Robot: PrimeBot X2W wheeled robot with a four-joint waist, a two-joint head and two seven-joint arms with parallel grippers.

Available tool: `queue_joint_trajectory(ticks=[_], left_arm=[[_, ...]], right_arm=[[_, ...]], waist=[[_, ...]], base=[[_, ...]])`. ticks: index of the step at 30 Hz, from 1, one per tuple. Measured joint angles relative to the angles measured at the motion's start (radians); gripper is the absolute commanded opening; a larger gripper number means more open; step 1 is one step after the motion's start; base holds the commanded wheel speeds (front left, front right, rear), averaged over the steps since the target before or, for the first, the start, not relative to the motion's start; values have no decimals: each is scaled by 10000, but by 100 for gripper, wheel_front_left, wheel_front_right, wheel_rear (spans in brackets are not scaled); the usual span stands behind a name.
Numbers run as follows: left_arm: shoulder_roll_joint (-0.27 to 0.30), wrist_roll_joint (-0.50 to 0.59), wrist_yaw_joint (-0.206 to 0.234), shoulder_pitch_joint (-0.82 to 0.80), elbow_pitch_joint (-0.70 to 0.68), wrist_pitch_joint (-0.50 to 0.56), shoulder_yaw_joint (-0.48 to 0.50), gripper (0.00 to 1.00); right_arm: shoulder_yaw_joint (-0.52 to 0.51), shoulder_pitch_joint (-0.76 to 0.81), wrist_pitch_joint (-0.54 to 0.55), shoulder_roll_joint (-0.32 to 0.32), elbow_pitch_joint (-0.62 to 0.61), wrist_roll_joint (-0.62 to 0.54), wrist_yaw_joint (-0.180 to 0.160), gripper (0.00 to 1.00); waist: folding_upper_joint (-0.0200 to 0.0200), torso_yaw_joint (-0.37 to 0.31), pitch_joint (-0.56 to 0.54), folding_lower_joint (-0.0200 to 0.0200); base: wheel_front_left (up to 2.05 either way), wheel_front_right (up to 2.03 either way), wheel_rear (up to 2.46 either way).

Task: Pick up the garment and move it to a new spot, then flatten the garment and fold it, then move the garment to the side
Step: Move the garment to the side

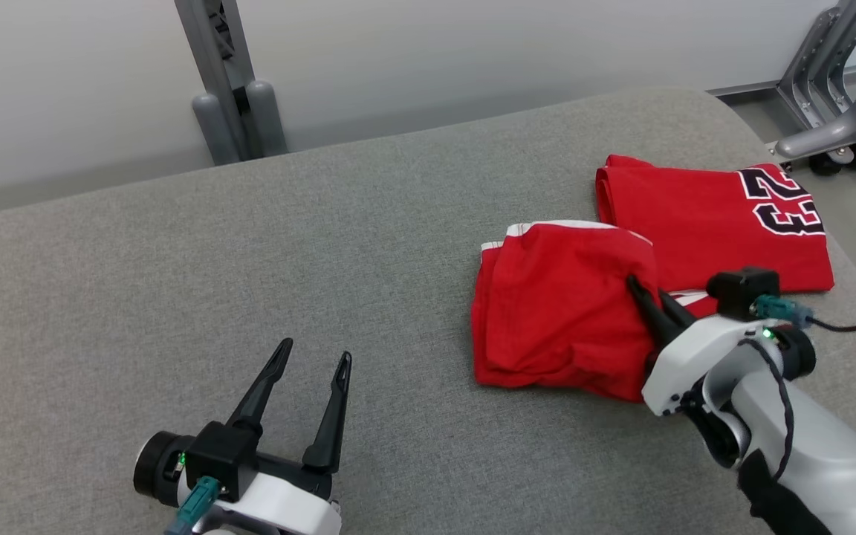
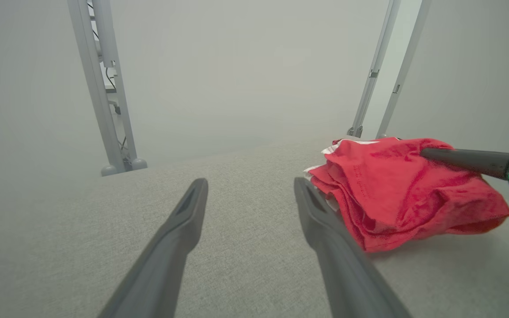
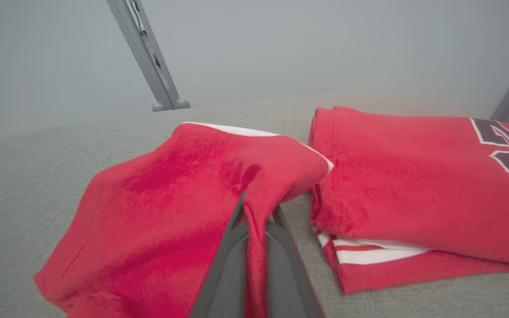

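— What is closest?
— The left fingers (image 1: 340,371), down low on the left. They are spread wide apart with nothing in them, over the bare grey surface (image 1: 250,260).
— And on the other side?
— The right fingers (image 1: 647,301) are pressed together on a fold of the red T-shirt (image 1: 562,312). The cloth is pinched between them and stands up in a soft bump.
— Where is the T-shirt?
— On the surface, over on the right, well apart from the left fingers. It is bunched up. Another red garment lies flat and folded, near the right edge. A white and red stripe (image 3: 369,254) peeks out from under the flat one.
— Can you read anything?
— Yes, the number 23 (image 1: 781,202), black with white edges, on the flat one.
— What is farthest back?
— A grey metal post (image 1: 224,82) by a pale wall (image 1: 472,52), and a grey metal frame (image 1: 822,137) with a small black wheel on the right.
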Motion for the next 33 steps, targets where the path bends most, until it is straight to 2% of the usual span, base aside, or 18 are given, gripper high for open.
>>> queue_joint_trajectory(ticks=[6, 18, 23, 33], left_arm=[[31, 36, -163, -501, -286, 2, -267, 100], [510, 192, -163, -1041, -1202, 337, -240, 100], [631, 192, -140, -1072, -1519, 485, -205, 100], [838, 188, -113, -1179, -1804, 740, -249, 100]], right_arm=[[447, -1185, 0, -732, 374, -364, 0, 0], [748, -3229, 0, -2387, 1595, -1580, 0, 0], [456, -3682, -2, -2619, 1804, -1822, 2, 0], [-6, -3836, -2, -2688, 2188, -2449, 2, 0]], waist=[[0, 175, 574, 0], [0, 696, 1824, 0], [0, 740, 2159, 0], [0, 659, 2281, 0]], base=[[0, 0, 0], [0, 0, 0], [0, 0, 0], [0, 0, 0]])
